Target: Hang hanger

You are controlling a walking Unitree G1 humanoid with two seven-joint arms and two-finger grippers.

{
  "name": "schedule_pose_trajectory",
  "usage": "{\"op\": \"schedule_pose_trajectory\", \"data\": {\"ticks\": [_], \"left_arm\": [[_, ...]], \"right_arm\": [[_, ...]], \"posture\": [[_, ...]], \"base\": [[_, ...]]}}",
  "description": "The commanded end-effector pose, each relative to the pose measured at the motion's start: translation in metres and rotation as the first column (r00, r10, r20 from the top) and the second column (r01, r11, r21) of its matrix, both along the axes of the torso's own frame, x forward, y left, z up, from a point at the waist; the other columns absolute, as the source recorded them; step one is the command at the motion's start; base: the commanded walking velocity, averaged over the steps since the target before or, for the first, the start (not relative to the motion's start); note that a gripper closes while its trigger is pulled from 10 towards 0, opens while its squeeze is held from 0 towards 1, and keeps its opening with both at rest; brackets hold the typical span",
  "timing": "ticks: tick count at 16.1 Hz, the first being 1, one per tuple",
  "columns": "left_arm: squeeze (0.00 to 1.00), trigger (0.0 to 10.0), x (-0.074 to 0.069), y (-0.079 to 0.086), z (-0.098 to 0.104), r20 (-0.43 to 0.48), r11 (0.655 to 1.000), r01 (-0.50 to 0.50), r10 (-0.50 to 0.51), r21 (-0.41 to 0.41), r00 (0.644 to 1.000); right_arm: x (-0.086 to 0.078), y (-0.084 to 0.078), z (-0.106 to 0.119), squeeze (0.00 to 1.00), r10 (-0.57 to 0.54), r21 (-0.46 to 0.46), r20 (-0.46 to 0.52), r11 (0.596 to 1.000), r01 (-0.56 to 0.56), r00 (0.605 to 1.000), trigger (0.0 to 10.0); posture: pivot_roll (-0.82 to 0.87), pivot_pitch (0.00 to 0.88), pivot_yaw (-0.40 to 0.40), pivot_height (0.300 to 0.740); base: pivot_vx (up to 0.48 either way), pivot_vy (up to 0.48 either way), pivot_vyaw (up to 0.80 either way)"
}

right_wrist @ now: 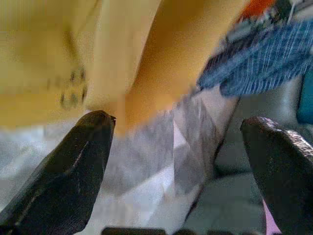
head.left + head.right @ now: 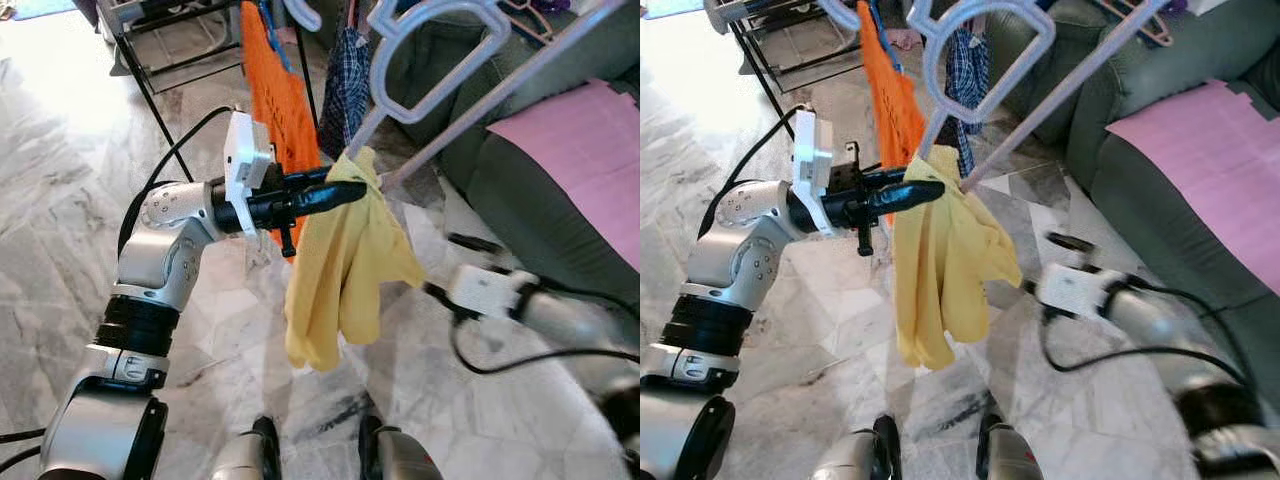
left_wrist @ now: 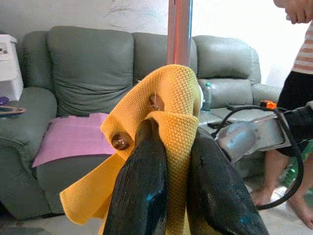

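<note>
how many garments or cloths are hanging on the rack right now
2: an orange cloth behind, a blue plaid one beside it. More may be hidden.

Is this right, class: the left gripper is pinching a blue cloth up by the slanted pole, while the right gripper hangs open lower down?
Not quite. The cloth pinched by the left gripper is yellow, not blue, as the left eye view shows. The rest holds: it is held up by the slanted pole, and the right gripper hangs open lower down.
</note>
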State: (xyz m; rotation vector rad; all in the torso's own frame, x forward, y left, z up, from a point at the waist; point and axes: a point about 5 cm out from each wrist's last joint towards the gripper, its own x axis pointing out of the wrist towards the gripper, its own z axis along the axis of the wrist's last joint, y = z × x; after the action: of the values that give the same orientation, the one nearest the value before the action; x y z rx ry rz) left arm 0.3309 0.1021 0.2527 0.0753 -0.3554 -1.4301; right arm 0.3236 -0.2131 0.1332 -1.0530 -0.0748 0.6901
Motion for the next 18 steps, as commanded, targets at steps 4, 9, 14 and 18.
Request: {"op": "schedule_pose_trajectory", "data": {"ticks": [4, 9, 14, 18], "left_arm": [[0.0, 10.0, -0.006, -0.001, 0.009, 0.045, 0.999, 0.03, -0.029, -0.015, 0.999], [0.0, 10.0, -0.002, 0.007, 0.005, 0.022, 1.0, -0.015, 0.015, -0.014, 1.0], [0.0, 10.0, 0.0, 0.005, 0.006, 0.02, 1.0, -0.014, 0.014, -0.02, 1.0], [0.0, 10.0, -0.001, 0.006, 0.007, 0.022, 1.0, -0.011, 0.011, -0.022, 1.0]], "right_arm": [[-0.006, 0.027, -0.016, 0.0, 0.109, 0.051, -0.094, 0.993, -0.104, 0.99, 10.0], [-0.014, 0.021, -0.026, 0.0, 0.137, 0.027, -0.174, 0.991, -0.134, 0.975, 10.0], [-0.026, 0.032, -0.033, 0.0, 0.186, 0.028, -0.195, 0.983, -0.184, 0.963, 10.0], [-0.03, 0.043, -0.039, 0.0, 0.203, 0.03, -0.194, 0.979, -0.201, 0.96, 10.0]], "posture": [[-0.1, 0.268, 0.049, 0.74], [-0.09, 0.272, 0.045, 0.74], [-0.11, 0.274, 0.05, 0.74], [-0.1, 0.274, 0.047, 0.74]], "base": [[0.0, 0.0, 0.0], [0.0, 0.0, 0.0], [0.0, 0.0, 0.0], [0.0, 0.0, 0.0]]}}
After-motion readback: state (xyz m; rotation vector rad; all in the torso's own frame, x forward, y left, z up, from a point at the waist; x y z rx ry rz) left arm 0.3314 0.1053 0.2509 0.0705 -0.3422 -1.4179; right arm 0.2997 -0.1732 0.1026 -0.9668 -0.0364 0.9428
